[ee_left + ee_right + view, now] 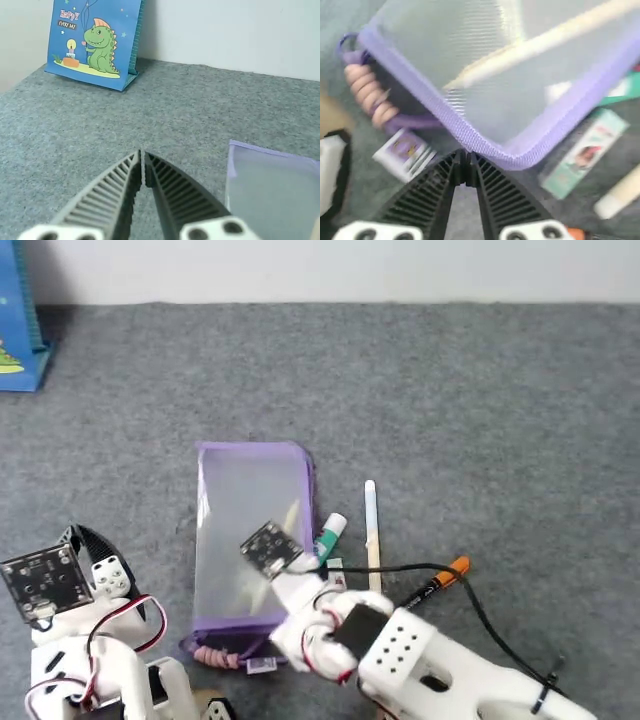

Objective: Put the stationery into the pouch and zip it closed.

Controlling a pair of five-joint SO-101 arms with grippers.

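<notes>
**Right jaws closed at the pouch edge, stationery waiting outside**

Right jaws, closest to the lens in the right wrist view, are pressed together at the purple binding of the pouch [490, 60], near the corner away from the pink zip charm [367, 95]. They may have nipped a fold of the edge, but the view is too poor to be sure.

Left jaws are also closed, with nothing between them. They hang over the bare grey desk [75, 125], and the pouch is just beside them.

The pouch lies flat with its zip end towards the arms. Along its right side are a green-and-white stick [331, 533] touching it, a pale pencil [372, 540] just beside that, and an orange-capped marker [440, 585] farther off. Another pale stick seems to show through the mesh.

Filling looks to be under way. The next move calls for the mouth to be held open while the nearest stick is picked up.
</notes>
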